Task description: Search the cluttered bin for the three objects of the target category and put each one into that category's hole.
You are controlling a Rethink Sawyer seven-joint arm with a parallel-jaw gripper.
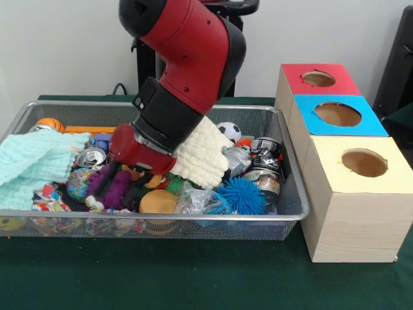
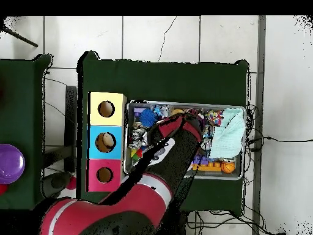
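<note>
The red and black robot arm [image 1: 184, 58] reaches down from above into the wide, shallow silver wire-mesh bin [image 1: 293, 194], which sits on the dark green tabletop [image 1: 193, 278]. Its end effector [image 1: 119, 177] is sunk among the clutter near the bin's middle, beside a purple fuzzy toy [image 1: 110, 184]; it is open, not clenched. A big cream waffle-weave cloth [image 1: 203, 155] lies bunched against the arm's wrist. A mint-green cloth [image 1: 32, 165] is draped over the bin's left end in the front view. Just below it, at the bin's near-left corner, lies a small fabric scrap with a bright multicolour print [image 1: 48, 199]. A blue spiky ball [image 1: 242, 196], a crumpled drinks can [image 1: 264, 155] and a small black-and-white football [image 1: 228, 131] lie toward the right side of the bin.

Just beside the bin's right end stand three pale wooden boxes in a row. The nearest has a yellow top with a round dark hole [image 1: 364, 163]; behind it come the blue-topped box [image 1: 339, 115] and the red-topped box [image 1: 319, 79].
</note>
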